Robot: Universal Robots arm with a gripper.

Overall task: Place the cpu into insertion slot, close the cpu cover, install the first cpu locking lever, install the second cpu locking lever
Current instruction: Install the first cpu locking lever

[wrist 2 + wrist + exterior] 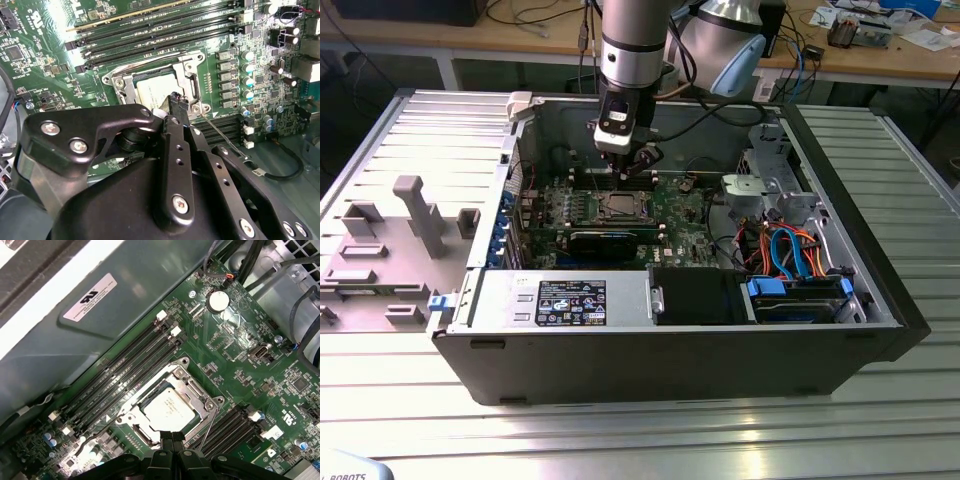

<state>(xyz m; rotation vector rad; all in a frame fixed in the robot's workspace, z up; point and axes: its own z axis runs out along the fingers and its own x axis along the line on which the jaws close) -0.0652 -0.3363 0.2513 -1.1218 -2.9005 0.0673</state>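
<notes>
The cpu [167, 407] lies flat in the insertion slot [131, 421], its silver top showing through the window of the cpu cover [194, 390], which lies down over it. A thin wire locking lever [209, 424] sticks out along one side of the socket, also seen as the thin lever [220, 134] in the second wrist view. My gripper [172, 436] hangs just above the socket's edge with its black fingers pressed together and nothing between them. From outside, the gripper [623, 170] stands over the cpu [623, 207] inside the open computer case.
Long black memory slots [130, 365] flank the socket on two sides. A black card [605, 240] and the power supply box [565, 300] lie nearer the case front. A drive cage with orange and blue cables [790, 250] is at the exterior view's right. Case walls [650, 110] surround the board.
</notes>
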